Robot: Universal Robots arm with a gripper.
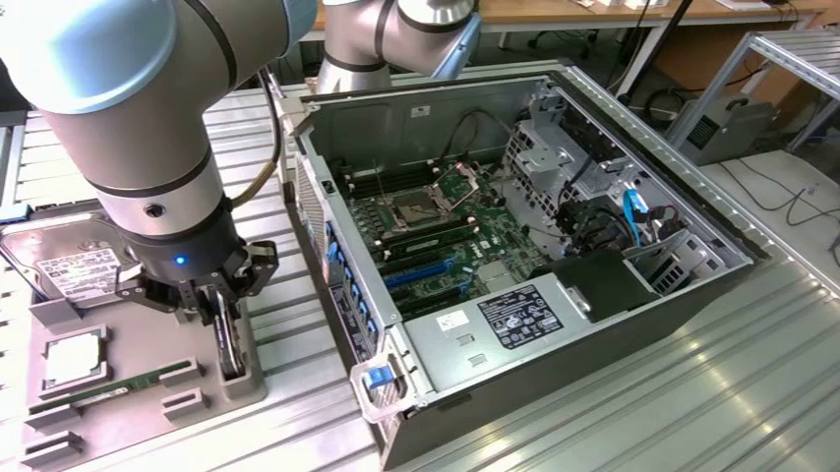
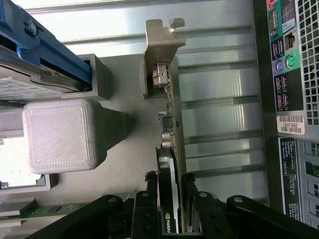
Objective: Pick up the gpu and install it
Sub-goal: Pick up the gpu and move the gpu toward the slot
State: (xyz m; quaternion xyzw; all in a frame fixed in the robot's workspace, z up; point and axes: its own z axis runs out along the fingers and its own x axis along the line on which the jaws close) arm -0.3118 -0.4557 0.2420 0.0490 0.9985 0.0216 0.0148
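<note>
The arm (image 1: 145, 118) is made of thick, round silver-grey tubes, with a pale blue joint cap (image 1: 79, 29) at the upper left of the exterior view and a thin dark seam (image 1: 145, 193) between two sections. A small dark screw hole (image 1: 155, 209) marks the grey wrist, and a tan cable (image 1: 270, 162) runs beside it. The tool (image 1: 220, 317) is black with a small blue light (image 1: 180, 261); its fingers (image 2: 147, 204) are black linked bars with round pivot pins (image 2: 110, 200).
</note>
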